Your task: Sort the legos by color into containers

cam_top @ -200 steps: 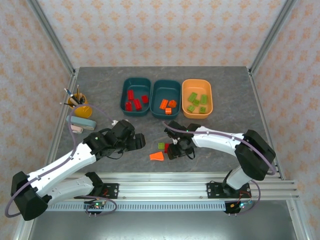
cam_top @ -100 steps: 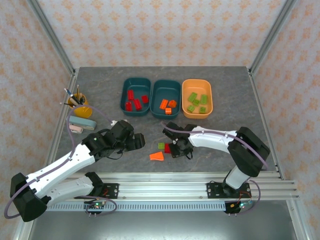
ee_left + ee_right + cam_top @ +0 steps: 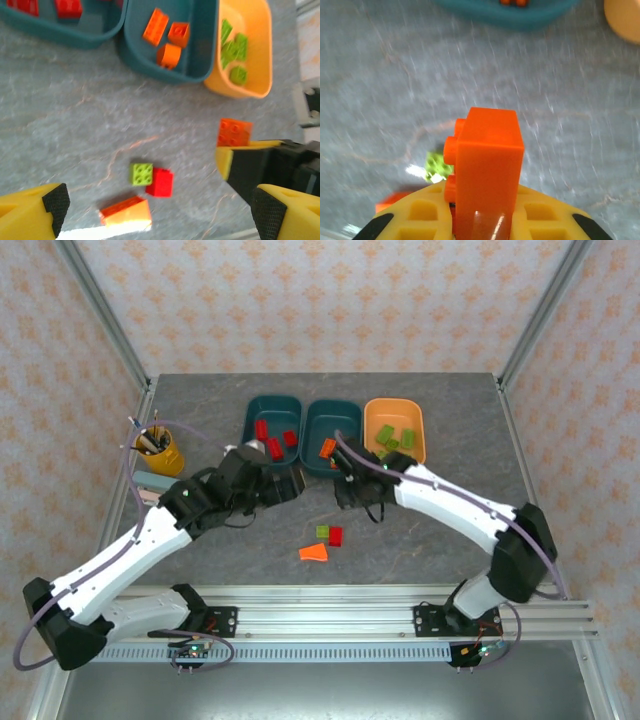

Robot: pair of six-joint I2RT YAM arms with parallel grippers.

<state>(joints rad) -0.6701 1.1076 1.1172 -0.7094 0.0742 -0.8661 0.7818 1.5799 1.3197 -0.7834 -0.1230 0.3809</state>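
The right gripper (image 3: 354, 490) was clamped on an orange brick (image 3: 489, 150), held above the grey table (image 3: 450, 530) just in front of the middle teal tray (image 3: 332, 403), which held three orange bricks (image 3: 169, 42). The left gripper (image 3: 287, 488) hovered with its fingers (image 3: 52, 200) spread wide, holding nothing. On the table a light green brick (image 3: 142, 173) touched a red brick (image 3: 161, 182), the orange wedge (image 3: 126, 212) just beside them. Red bricks (image 3: 272, 445) sat in the left teal tray (image 3: 272, 398), green bricks (image 3: 232, 50) in the orange tray (image 3: 250, 92)
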